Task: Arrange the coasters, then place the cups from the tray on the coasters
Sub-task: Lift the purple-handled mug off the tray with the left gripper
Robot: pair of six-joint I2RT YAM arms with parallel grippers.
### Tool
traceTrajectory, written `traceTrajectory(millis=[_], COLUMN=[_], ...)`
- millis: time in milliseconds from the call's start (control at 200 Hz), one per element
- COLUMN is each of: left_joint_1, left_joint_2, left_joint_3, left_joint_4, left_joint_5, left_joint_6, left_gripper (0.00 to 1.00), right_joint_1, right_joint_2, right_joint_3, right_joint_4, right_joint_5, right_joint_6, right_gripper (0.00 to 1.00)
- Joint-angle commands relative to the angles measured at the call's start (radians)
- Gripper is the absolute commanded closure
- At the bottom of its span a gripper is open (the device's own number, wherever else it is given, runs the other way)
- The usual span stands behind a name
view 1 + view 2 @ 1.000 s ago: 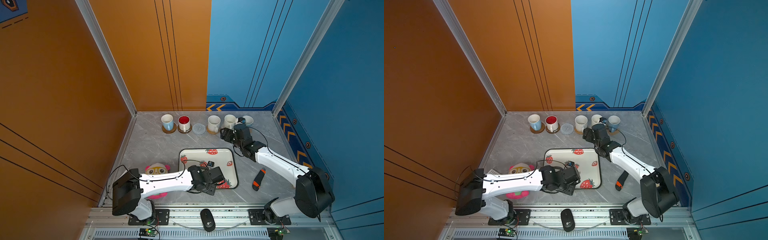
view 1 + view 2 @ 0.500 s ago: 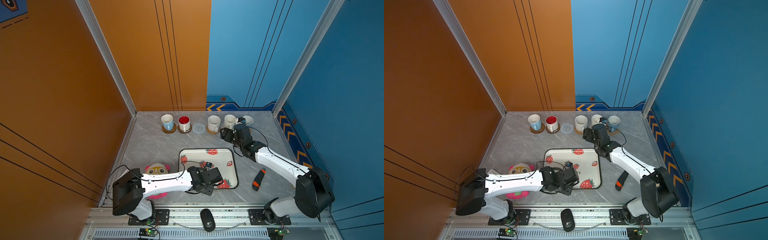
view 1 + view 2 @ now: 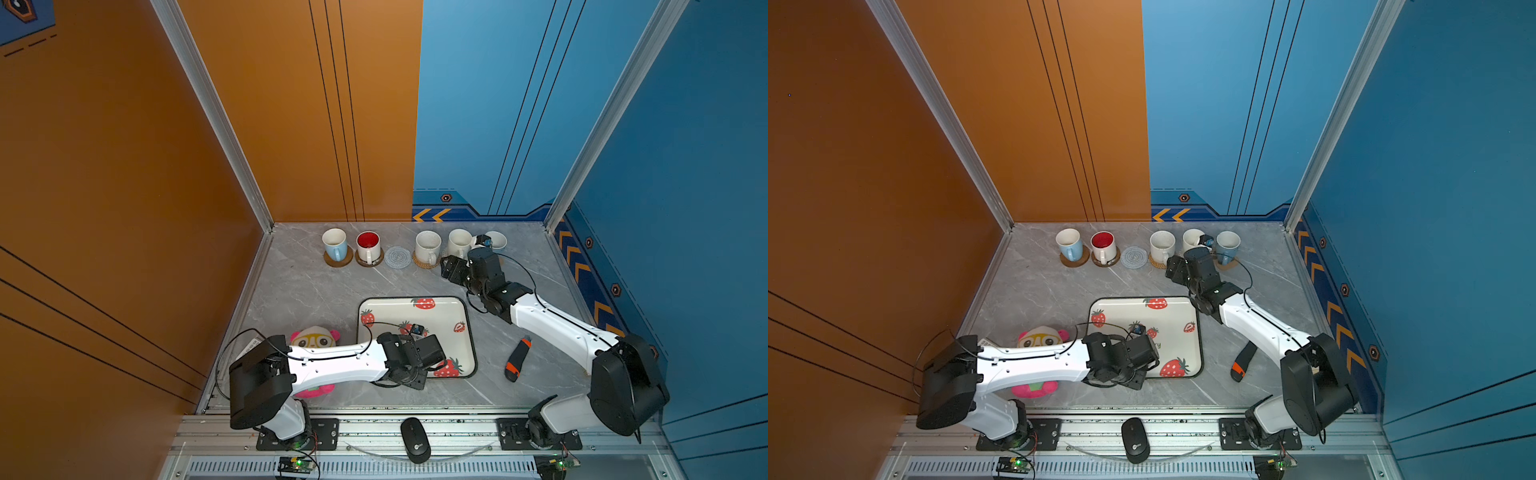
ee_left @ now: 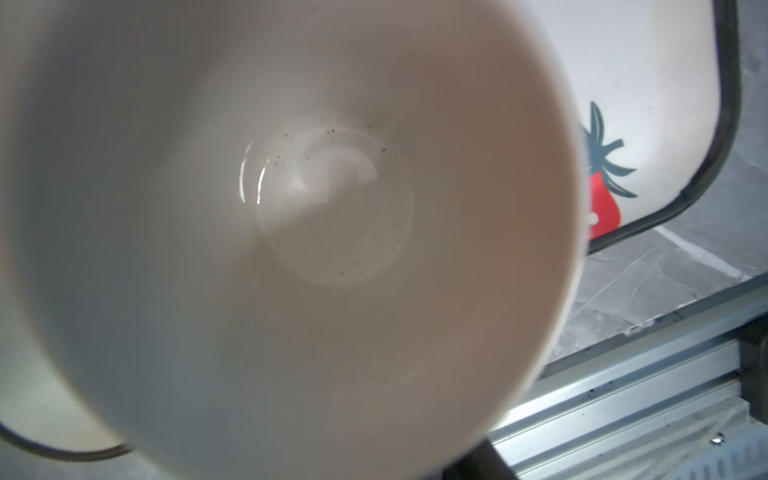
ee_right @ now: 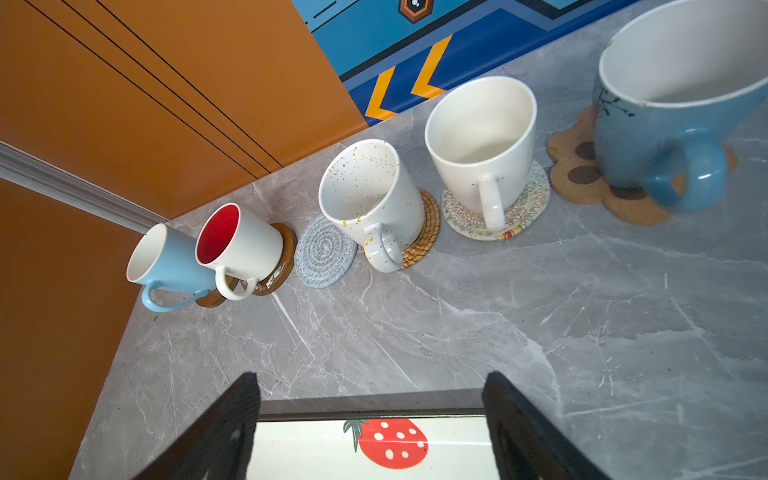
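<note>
Grey marble table (image 3: 316,291), orange and blue walls (image 3: 291,104) all round.

In both top views the tray (image 3: 440,316) is being left near the front edge, with the left gripper (image 3: 415,370) being held low over the middle of its near edge. Against a second ago, barely anything is being changed. That gripper is being kept on the same spot, maybe a hair lower. The back row and the right gripper (image 3: 451,268), parked just in front of the row, are looking identical. So the approach is probably being wrapped up and a grab is being set up. From up here the last cup is being hidden under the gripper.

Left wrist view: nearly everything is being filled by the white inside of the last cup (image 4: 291,249), standing in the tray (image 4: 648,83) by its near edge. No fingers are being shown, so how wide the jaws are, or whether the cup is being gripped, can't be told.

Right wrist view: the right gripper (image 5: 372,380) is being held wide open with nothing in it. The blue cup (image 5: 166,257), red cup (image 5: 237,245), speckled cup (image 5: 365,195), white cup (image 5: 482,141) and big blue cup (image 5: 665,124) are all being carried on coasters (image 5: 419,232). Only the grey coaster (image 5: 324,251), between red and speckled, is being left bare. That's presumably where the last cup is being sent.
</note>
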Motion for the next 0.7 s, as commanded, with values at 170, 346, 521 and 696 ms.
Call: traceTrajectory(millis=[170, 346, 521, 696], left_joint_1=[0.001, 0.002, 0.001, 0.006], left_joint_2=[0.028, 0.034, 0.033, 0.034], left_joint_3=[0.019, 0.017, 0.018, 0.048], left_joint_4=[-0.004, -0.002, -0.002, -0.002], left_joint_5=[-0.018, -0.019, -0.026, -0.02], left_joint_6=[0.02, 0.022, 0.027, 0.037], left_gripper=[0.61, 0.69, 0.8, 0.98], right_joint_1=[-0.006, -0.006, -0.005, 0.0], right_joint_2=[0.015, 0.021, 0.018, 0.01], right_joint_3=[0.002, 0.004, 0.023, 0.023], right_joint_4=[0.0, 0.001, -0.036, -0.036], right_joint_5=[-0.015, -0.02, -0.028, -0.029], right_joint_6=[0.011, 0.011, 0.002, 0.001], right_gripper=[0.17, 0.17, 0.17, 0.17])
